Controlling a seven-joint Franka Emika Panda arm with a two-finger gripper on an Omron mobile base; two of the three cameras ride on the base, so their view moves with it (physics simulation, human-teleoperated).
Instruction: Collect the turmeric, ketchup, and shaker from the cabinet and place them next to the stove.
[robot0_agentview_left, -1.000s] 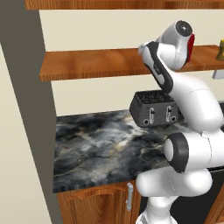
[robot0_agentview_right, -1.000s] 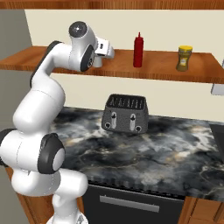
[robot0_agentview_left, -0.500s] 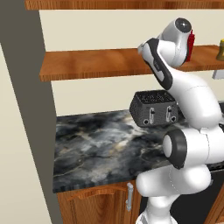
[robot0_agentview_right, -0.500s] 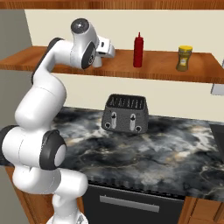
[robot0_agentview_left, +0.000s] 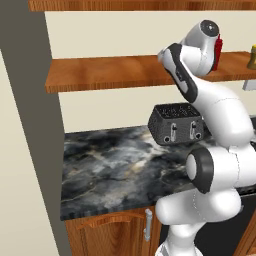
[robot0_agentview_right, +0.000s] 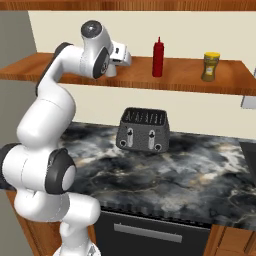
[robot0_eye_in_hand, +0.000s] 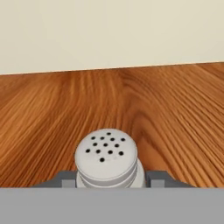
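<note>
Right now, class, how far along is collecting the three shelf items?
Done: nothing sits by the stove yet. In hand: the fingers are shut on the shaker, not yet lifted off the shelf. Left: the ketchup and turmeric.

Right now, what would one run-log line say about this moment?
tool: shut on shaker | shaker: on cabinet shelf | ketchup, turmeric: on shelf

Cabinet (robot0_eye_in_hand: 166, 105) — smooth, grained wood.
</note>
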